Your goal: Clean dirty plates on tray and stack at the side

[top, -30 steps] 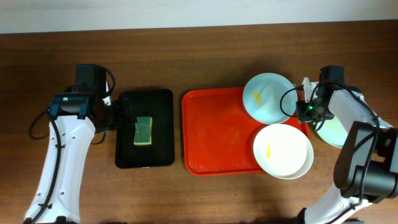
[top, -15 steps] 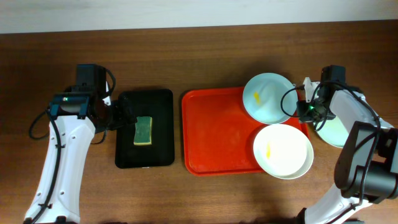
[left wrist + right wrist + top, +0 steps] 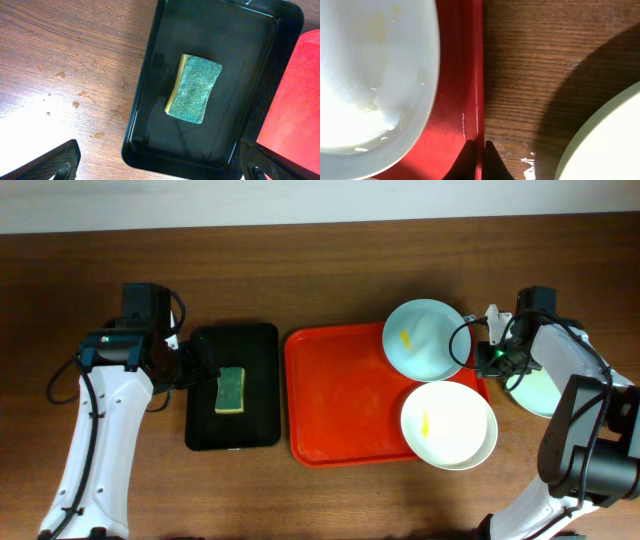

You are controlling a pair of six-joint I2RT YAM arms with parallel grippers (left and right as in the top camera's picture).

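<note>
The right hand is clamped on the right rim of the red-orange tray, its fingers pressed together with the thin edge between them. Two plates lie on the tray's right side: a pale mint plate at the back and a white plate in front, each with a small yellow smear. A third plate rests on the tabletop just beside the tray, partly hidden by the right arm. The left hand hangs with fingers wide apart above the black tray holding a green-yellow sponge.
</note>
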